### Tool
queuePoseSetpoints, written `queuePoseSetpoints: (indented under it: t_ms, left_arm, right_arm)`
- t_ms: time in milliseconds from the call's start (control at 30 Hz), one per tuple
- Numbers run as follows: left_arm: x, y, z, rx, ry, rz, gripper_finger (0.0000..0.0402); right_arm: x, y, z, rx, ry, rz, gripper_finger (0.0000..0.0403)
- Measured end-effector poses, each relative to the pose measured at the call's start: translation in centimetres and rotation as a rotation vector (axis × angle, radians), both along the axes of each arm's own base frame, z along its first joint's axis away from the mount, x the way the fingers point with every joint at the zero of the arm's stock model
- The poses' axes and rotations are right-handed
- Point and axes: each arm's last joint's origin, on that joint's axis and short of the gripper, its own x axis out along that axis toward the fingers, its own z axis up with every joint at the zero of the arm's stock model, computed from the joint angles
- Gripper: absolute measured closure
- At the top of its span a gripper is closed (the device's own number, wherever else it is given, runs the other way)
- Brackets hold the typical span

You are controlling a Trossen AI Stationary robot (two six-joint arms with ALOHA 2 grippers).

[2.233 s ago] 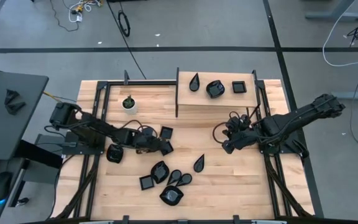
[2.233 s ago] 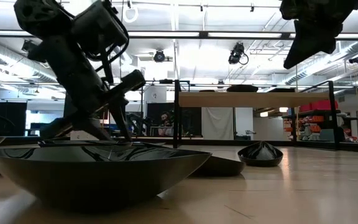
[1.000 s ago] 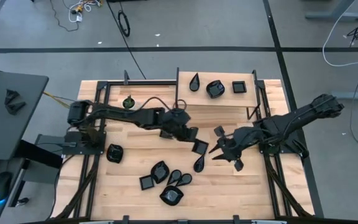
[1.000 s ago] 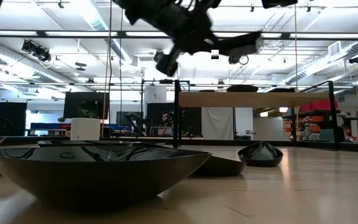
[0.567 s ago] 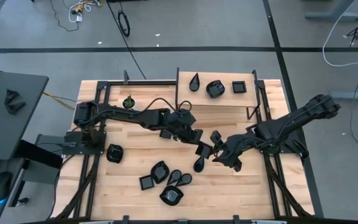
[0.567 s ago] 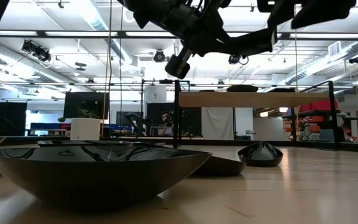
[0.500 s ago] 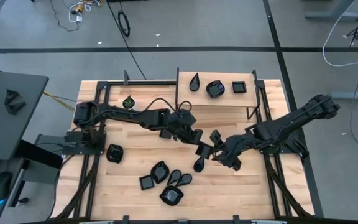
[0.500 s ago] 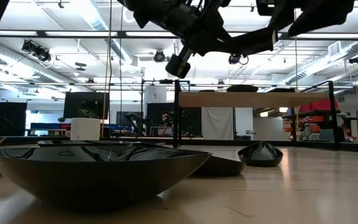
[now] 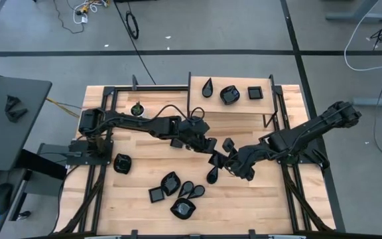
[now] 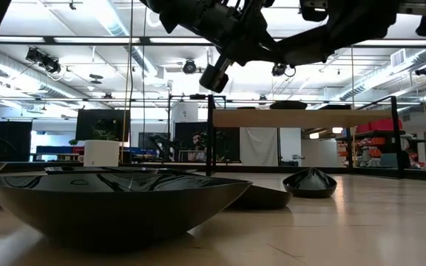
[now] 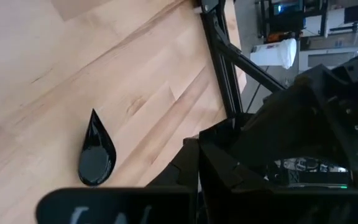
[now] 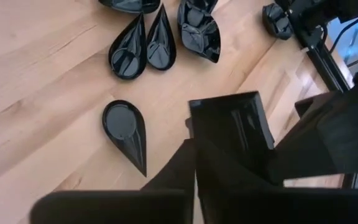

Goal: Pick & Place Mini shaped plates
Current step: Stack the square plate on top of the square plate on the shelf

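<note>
A square black mini plate [image 12: 232, 134] hangs above the table's middle between both grippers. My left gripper [image 9: 211, 153] reaches in from the table's left and is shut on it. My right gripper [image 9: 229, 161] comes from the right and is shut on its other side. Right below lies a teardrop plate [image 9: 212, 175], flat on the wood, also seen in the right wrist view [image 12: 126, 130]. Several more black plates [image 9: 178, 192] lie near the front edge. Three more rest on the raised shelf [image 9: 231, 109]. My left gripper holds the square plate by the rim on its left side [image 9: 212, 157], coming slanting down from the table's left. The plate is clear of the table. The dark fingers hide the place of contact. My right gripper pinches the plate's rim [image 12: 197, 134] near a corner between its two fingers, slanting down from the table's right. The plate sits about flat, lifted clear above the teardrop plate.
A small white pot with a plant [image 9: 137, 108] stands at the far left. One square plate [image 9: 176, 141] lies under my left arm and a round one [image 9: 122, 163] farther left. Black frame rails [image 9: 280, 113] run along both sides of the table.
My right gripper has moved toward the table's left, kept about the same height and rolled. It has then shut on the square plate that my left gripper holds in the air. My left gripper and the plate have risen and moved toward the table's right.
</note>
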Motion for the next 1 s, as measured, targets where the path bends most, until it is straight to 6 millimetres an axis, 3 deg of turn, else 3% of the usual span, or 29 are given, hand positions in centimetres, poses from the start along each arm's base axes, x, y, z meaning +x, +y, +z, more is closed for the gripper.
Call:
queuePoseSetpoints:
  t_ms: [233, 500, 633, 800, 1000]
  left_arm:
    - [0.3, 0.0, 0.3, 0.035, -0.058, -0.01, 0.0384]
    - [0.3, 2.1, 0.5, 0.077, -0.078, 0.044, 0.0317]
    - [0.3, 3.1, 0.7, 0.068, -0.105, 0.014, 0.0297]
    - [0.0, 2.5, 1.6, 0.11, -0.145, -0.038, 0.0295]
    - [-0.2, -1.2, 2.2, 0.196, -0.188, -0.127, 0.0304]
  right_arm:
    - [-0.1, 0.7, 0.1, 0.075, 0.0, -0.001, 0.039]
    - [-0.7, 1.8, 0.0, 0.225, 0.059, -0.067, 0.0395]
    - [-2.0, 1.6, 0.7, 0.33, 0.11, -0.17, 0.0395]
    - [-5.4, -0.3, 2.9, 0.439, 0.127, -0.395, 0.0394]
    - [-8.9, -4.3, 8.0, 0.308, 0.049, -0.667, 0.0394]
